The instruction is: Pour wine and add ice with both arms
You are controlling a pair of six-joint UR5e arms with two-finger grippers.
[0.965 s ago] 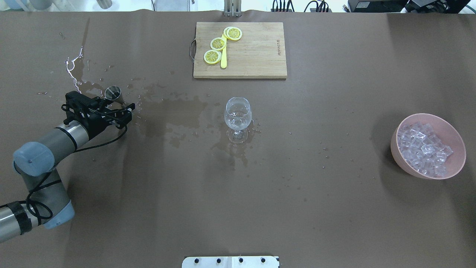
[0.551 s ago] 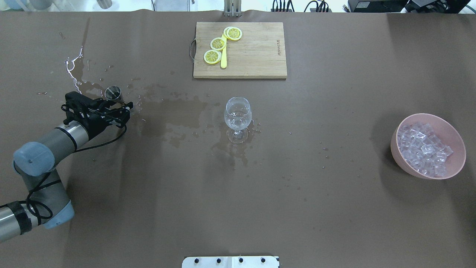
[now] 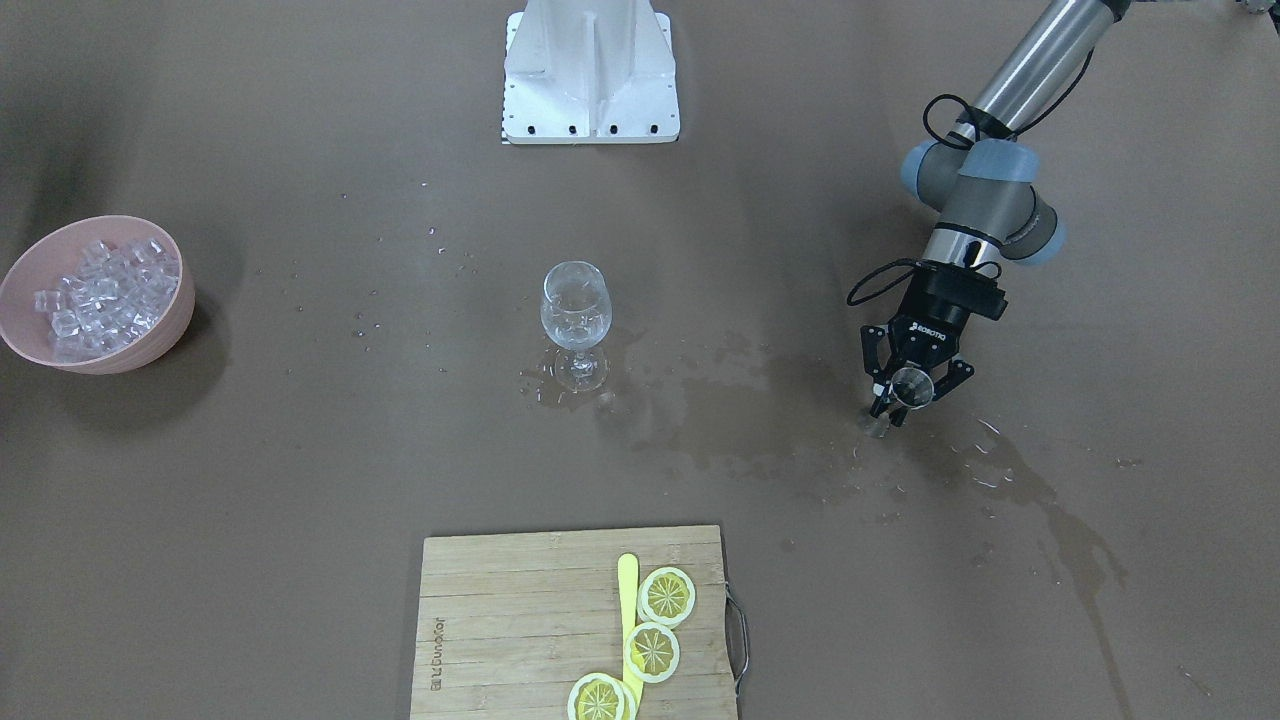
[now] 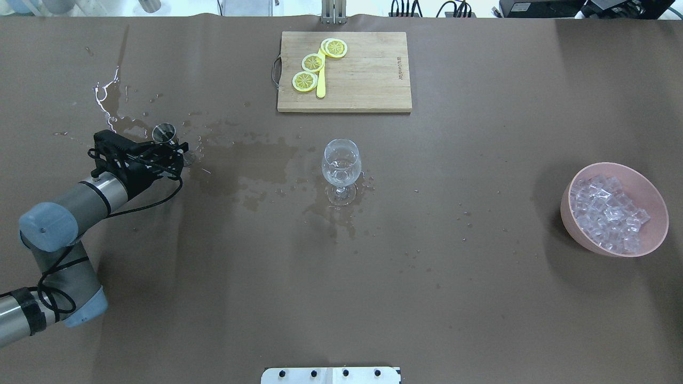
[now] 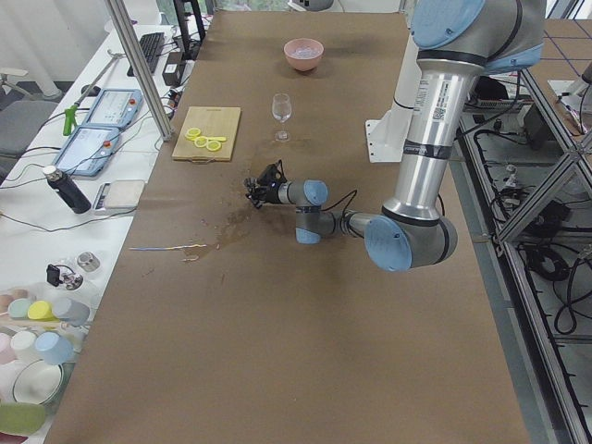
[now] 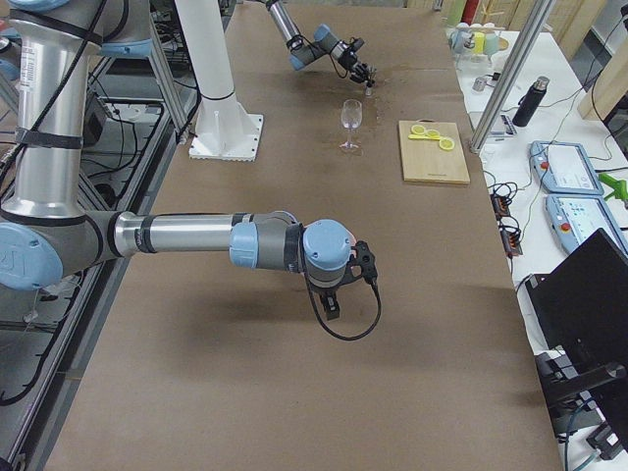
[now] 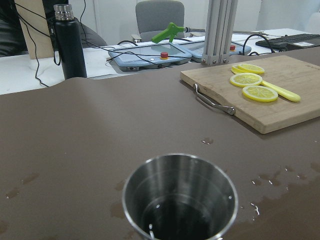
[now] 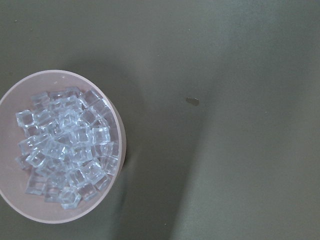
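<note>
The ice [image 4: 608, 213], a heap of small clear glassy cubes, fills a pale pink round bowl [image 4: 658, 229] near the right edge of the brown-covered table [image 4: 480, 298]. The right gripper [image 6: 332, 306] hangs pointing down, and its wrist camera looks straight onto the bowl; its fingers are wide apart. Toward the left edge, the left gripper [image 4: 184, 157] lies low and level, its fingers closing on a small upright stainless-steel cup [image 7: 180, 195], amid wet patches [image 4: 256, 160]. A clear stemmed wine glass [image 4: 341, 162] stands mid-table. At the far edge lies a wooden cutting board [image 4: 363, 80] bearing yellow lemon slices [image 4: 313, 62].
</note>
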